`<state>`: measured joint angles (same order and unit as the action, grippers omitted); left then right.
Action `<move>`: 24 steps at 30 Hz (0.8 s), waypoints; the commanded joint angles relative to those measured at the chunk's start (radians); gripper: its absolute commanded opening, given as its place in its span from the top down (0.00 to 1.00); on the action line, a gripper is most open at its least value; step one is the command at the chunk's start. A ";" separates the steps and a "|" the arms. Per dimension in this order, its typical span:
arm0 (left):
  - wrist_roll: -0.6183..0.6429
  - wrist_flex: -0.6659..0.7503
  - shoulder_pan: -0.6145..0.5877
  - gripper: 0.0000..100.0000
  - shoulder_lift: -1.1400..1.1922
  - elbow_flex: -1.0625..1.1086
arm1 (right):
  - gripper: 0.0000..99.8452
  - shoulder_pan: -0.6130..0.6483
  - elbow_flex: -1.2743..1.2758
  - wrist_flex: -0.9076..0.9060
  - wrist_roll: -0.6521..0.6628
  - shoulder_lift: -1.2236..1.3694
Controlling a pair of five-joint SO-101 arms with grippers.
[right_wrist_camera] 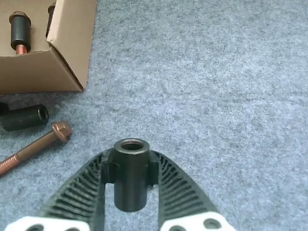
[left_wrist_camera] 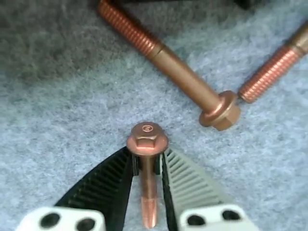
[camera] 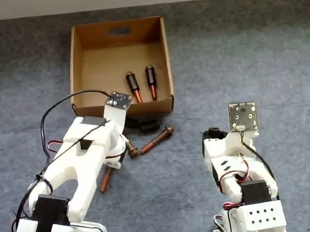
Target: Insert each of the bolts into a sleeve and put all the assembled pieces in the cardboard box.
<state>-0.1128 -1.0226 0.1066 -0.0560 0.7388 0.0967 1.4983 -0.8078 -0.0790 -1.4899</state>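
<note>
My left gripper (left_wrist_camera: 147, 158) is shut on a copper bolt (left_wrist_camera: 147, 140), held by its shank just under the hex head, close above the carpet. In the high view that gripper (camera: 129, 148) sits just in front of the cardboard box (camera: 75, 58). Two more bolts lie loose on the carpet, one (left_wrist_camera: 180, 77) nearby and another (left_wrist_camera: 274, 72) beyond it. My right gripper (right_wrist_camera: 129, 161) is shut on a black sleeve (right_wrist_camera: 128, 166), bore facing outward, off to the right of the box (right_wrist_camera: 62, 53). A spare sleeve (right_wrist_camera: 26, 117) and a bolt (right_wrist_camera: 38, 144) lie by the box front.
Two assembled pieces (camera: 133, 85) (camera: 151, 81) lie inside the box near its front wall. A loose bolt (camera: 156, 139) and another (camera: 105, 179) rest on the grey carpet beside the left arm. Open carpet (camera: 267, 48) stretches to the right of the box.
</note>
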 commanded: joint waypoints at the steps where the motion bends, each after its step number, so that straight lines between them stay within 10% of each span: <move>1: -0.002 0.034 -0.004 0.99 -0.073 0.004 | 0.99 -0.007 -0.008 0.002 -0.009 -0.012; 24: 0.000 -0.011 -0.005 0.99 -1.190 0.265 | 0.99 0.067 0.042 0.061 -0.009 -0.013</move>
<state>-0.1128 -1.0365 0.0990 -1.1699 1.0088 0.1534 1.5505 -0.7695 -0.0790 -1.4899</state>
